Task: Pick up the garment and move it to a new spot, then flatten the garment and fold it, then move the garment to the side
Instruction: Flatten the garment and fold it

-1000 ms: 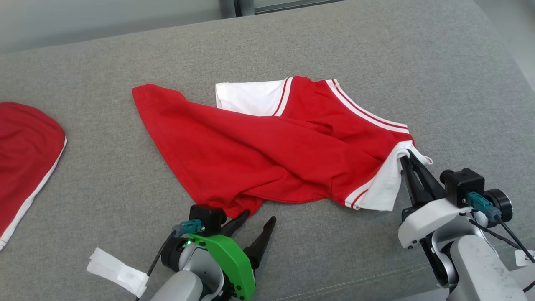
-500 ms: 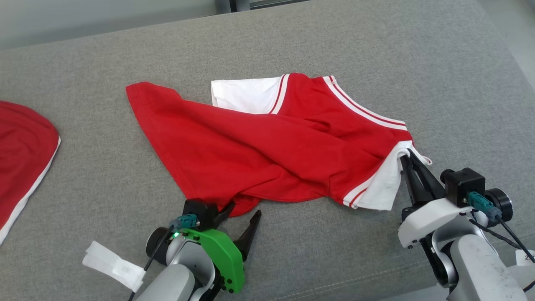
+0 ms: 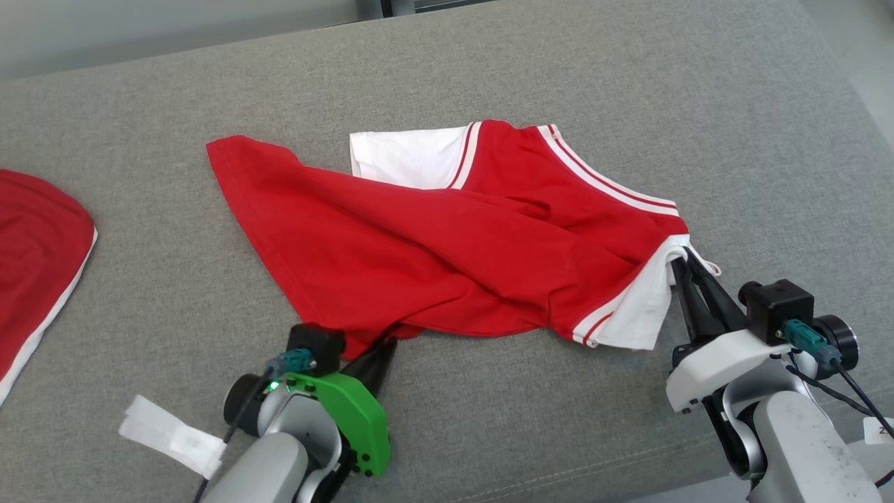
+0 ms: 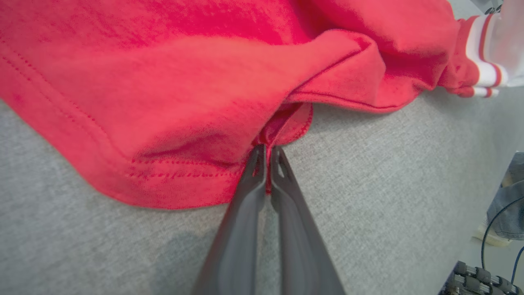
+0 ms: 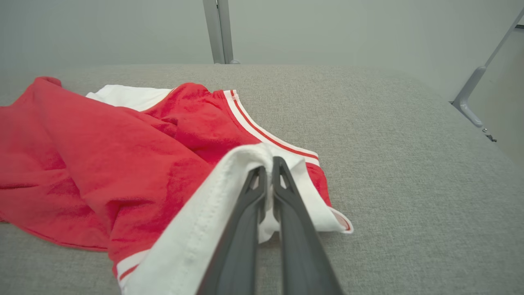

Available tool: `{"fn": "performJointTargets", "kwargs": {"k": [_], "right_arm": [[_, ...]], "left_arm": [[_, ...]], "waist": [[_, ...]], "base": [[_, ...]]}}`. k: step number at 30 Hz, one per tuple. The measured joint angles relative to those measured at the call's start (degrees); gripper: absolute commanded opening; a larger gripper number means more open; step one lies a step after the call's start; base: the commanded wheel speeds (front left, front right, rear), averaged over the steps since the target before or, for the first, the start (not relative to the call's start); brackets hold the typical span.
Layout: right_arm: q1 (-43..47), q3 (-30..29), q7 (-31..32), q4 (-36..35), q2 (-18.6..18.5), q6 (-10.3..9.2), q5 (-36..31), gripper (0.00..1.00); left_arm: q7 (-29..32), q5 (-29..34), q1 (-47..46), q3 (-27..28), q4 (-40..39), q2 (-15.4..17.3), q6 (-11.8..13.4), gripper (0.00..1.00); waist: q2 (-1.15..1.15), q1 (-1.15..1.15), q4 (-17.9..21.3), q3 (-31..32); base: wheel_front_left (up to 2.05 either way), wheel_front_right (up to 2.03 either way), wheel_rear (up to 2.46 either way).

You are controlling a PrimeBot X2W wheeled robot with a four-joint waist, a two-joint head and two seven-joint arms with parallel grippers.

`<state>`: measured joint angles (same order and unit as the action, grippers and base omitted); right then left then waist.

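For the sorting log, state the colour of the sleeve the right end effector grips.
White sleeve, red-striped where it joins the red garment; clearest in right wrist view.

Second red cloth [image 3: 38, 251], grey surface [image 3: 733, 105]

Grey woven-fabric padded surface [image 3: 628, 84] bearing two garments.
A crumpled red shirt with white sleeves and striped trim [image 3: 433, 258] lies near the middle; a second red cloth with a white edge [image 3: 35, 244] lies at the left edge, well apart.

Bright, even light; wrist-view edges perhaps slightly warped.
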<state>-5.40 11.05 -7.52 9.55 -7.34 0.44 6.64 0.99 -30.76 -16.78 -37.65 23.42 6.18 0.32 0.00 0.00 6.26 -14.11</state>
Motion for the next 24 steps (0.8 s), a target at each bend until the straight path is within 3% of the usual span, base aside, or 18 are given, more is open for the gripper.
{"fn": "performJointTargets", "kwargs": {"k": [3,6,12,15,20,24], "right_arm": [[0.01,-0.46,-0.14,0.11,0.05,-0.04,0.38,0.0],[0.09,-1.74,-0.59,0.29,-0.13,-0.6,0.6,0.0],[1.37,-2.82,-0.85,0.63,-0.32,-1.05,1.02,0.0],[2.7,-3.67,-0.85,0.64,-1.18,-1.07,1.59,0.0],[2.74,-4.42,-0.83,0.01,-2.31,-1.05,1.59,0.0],[2.37,-3.97,-0.73,-0.96,-2.34,-0.94,1.74,0.0]], "left_arm": [[0.52,-3.32,0.32,2.69,-1.74,0.53,-0.1,0.0],[0.69,-5.1,0.4,4.78,-5.12,3.15,-0.66,0.0],[5.43,-8.87,1.76,5.16,-14.45,8.94,-5.87,0.0],[11.31,-16.35,3.5,3.19,-22.58,11.31,-8.17,0.0],[17.49,-22.36,2.57,5.92,-29.93,18.34,-8.1,0.0],[23.5,-29.03,0.27,7.72,-33.6,21.82,-8.1,0.0]], "waist": [[0.0,0.0,-0.13,0.23],[0.0,0.0,-0.49,0.84],[0.0,0.0,-1.84,2.48],[0.0,0.0,-3.29,3.53],[0.0,0.0,-5.44,4.74],[0.0,0.0,-6.73,5.91]], "base": [[0.0,0.0,0.0],[0.0,0.0,0.0],[0.0,0.0,0.0],[0.0,0.0,0.0],[0.0,0.0,0.0],[0.0,0.0,0.0]]}}
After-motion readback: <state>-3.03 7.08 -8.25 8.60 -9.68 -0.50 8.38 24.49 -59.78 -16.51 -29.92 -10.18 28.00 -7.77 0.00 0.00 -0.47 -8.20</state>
